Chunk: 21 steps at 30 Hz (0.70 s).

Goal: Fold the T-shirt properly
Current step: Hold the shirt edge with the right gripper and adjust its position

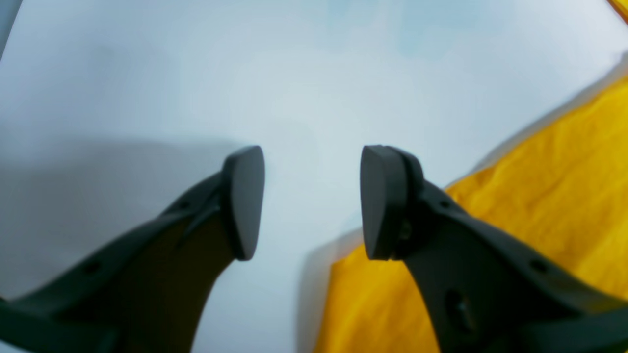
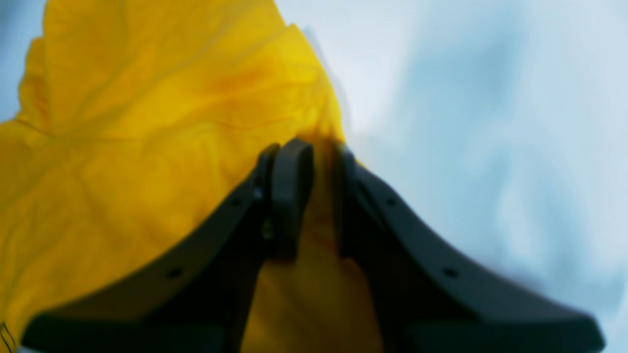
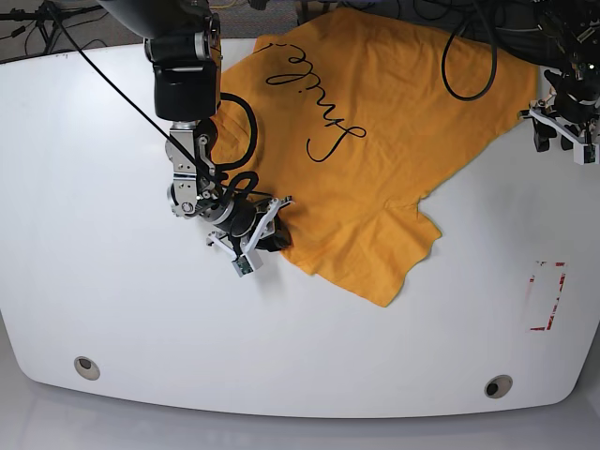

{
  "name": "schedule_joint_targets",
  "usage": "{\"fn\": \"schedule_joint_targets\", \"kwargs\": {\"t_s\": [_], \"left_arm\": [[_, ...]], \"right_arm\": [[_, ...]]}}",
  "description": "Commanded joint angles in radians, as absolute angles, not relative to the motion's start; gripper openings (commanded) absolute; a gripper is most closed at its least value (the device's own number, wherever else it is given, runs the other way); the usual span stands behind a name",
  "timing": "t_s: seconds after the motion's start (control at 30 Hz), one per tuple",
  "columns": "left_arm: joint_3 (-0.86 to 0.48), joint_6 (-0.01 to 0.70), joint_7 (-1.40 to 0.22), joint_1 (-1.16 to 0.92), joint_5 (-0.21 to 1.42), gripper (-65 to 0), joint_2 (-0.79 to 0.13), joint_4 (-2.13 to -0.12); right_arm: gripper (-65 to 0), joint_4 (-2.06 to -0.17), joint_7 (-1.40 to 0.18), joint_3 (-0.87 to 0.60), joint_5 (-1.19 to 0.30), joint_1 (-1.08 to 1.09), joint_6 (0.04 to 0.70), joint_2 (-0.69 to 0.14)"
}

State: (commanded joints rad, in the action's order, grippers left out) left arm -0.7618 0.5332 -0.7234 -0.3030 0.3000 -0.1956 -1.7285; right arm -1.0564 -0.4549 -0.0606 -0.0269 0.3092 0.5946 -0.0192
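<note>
The T-shirt, mustard yellow with black "Smile" script, lies spread and wrinkled across the far middle of the white table. My right gripper is at the shirt's near left edge. In the right wrist view it is shut on a fold of the T-shirt. My left gripper is at the shirt's far right edge. The left wrist view shows it open over bare table, with the T-shirt just to its right and nothing between its fingers.
A red taped rectangle marks the table at the right. Two round holes sit near the front edge. A black cable loop hangs over the shirt's far right part.
</note>
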Motion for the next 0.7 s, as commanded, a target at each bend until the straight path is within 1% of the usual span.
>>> {"fn": "schedule_joint_targets", "kwargs": {"t_s": [0.03, 0.17, 0.2, 0.3, 0.33, 0.37, 0.5, 0.7], "left_arm": [[-0.762, 0.533, -0.723, -0.303, 0.3, -36.4, -0.197, -1.728], [-0.759, 0.533, -0.723, -0.303, 0.3, -36.4, -0.206, -1.727], [-0.759, 0.533, -0.723, -0.303, 0.3, -36.4, -0.206, -1.727], [-0.759, 0.533, -0.723, -0.303, 0.3, -36.4, -0.206, -1.727], [-0.759, 0.533, -0.723, -0.303, 0.3, -36.4, -0.206, -1.727], [-0.759, 0.533, -0.723, -0.303, 0.3, -36.4, -0.206, -1.727], [-0.759, 0.533, -0.723, -0.303, 0.3, -36.4, -0.206, -1.727], [-0.759, 0.533, -0.723, -0.303, 0.3, -36.4, -0.206, -1.727]], "right_arm": [[-52.2, -1.066, -0.463, -0.061, -0.027, 0.314, 0.595, -0.019], [-43.8, -1.087, -0.484, -0.061, -0.027, 0.32, 0.595, -0.019], [-39.2, -1.096, -0.489, -0.061, -0.027, 0.32, 0.595, -0.019], [-30.8, -1.135, -0.495, -0.061, -0.027, 0.318, 0.595, -0.019], [-29.5, -1.142, -0.495, -0.061, -0.028, 0.317, 0.596, -0.019], [-26.2, -1.164, -0.503, -0.061, -0.028, 0.315, 0.601, -0.019], [-22.4, -1.205, -0.536, -0.061, -0.028, 0.314, 0.604, -0.019], [-21.9, -1.231, -0.547, -0.062, -0.028, 0.314, 0.604, -0.021]]}}
